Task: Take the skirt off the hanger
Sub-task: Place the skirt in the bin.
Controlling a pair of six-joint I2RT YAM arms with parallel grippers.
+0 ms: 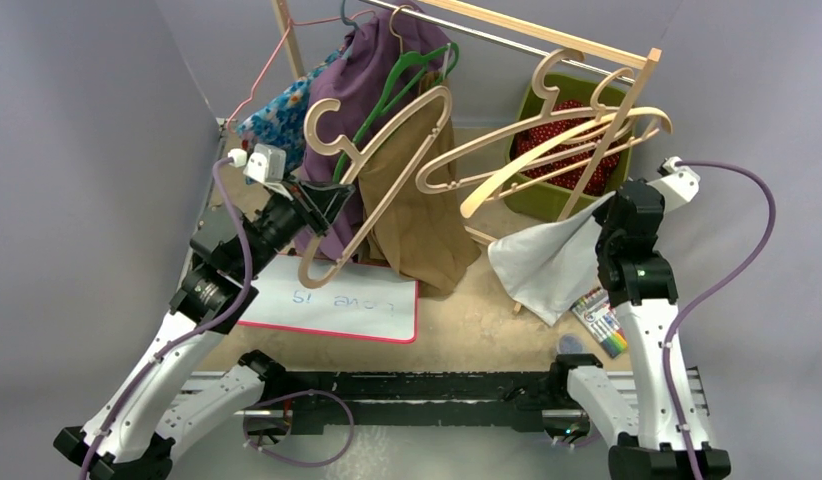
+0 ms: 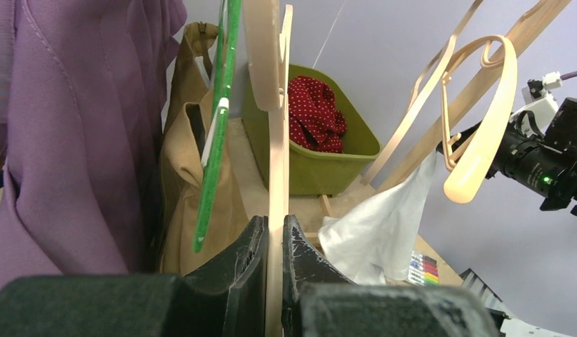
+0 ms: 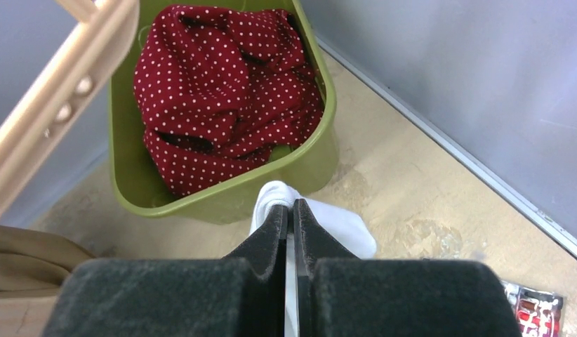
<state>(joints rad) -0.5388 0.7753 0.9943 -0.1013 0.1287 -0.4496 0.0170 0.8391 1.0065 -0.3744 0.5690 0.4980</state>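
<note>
Skirt (image 3: 338, 228) pinched between right jaws; left jaws clamp wooden hanger (image 2: 275, 175).

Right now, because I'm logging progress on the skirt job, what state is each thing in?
left gripper, shut on the wooden hanger
right gripper, shut on the white skirt
wooden hanger, held tilted, nothing hanging on it
white skirt, hanging limp from the right gripper, apart from that hanger
green bin, holding a red dotted cloth
purple garment, hanging

White arms (image 1: 147, 375), black wrists (image 1: 637, 272), purple cables (image 1: 773, 215).
</note>
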